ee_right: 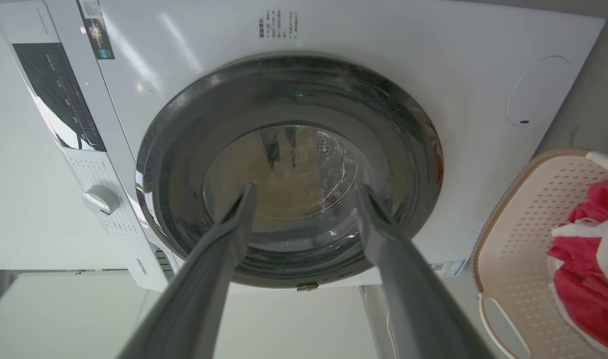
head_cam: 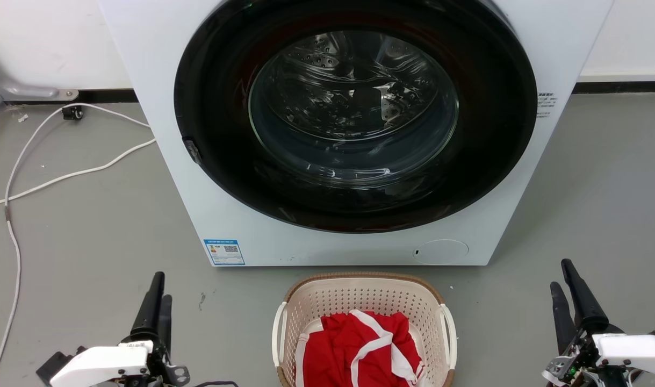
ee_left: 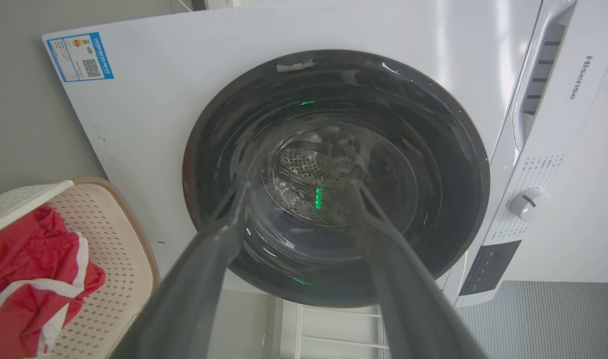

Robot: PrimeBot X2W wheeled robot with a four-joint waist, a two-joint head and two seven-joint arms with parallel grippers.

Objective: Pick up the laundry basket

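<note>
cream perforated laundry basket (head_cam: 362, 296) with a brown rim sits on the grey floor (head_cam: 91, 242), just in front of the white washing machine (head_cam: 547, 54), holding red and white cloth (head_cam: 359, 344). on either side, apart from it, the left gripper (head_cam: 162, 287) and right gripper (head_cam: 561, 274) have fingers spread, grasping nothing.

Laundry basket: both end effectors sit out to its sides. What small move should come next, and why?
Probably bring both arms inward toward the white side handles of the cream perforated plastic laundry basket. The left end effector and right end effector are open, apart from it on either side, pointing at the white washing machine.
</note>
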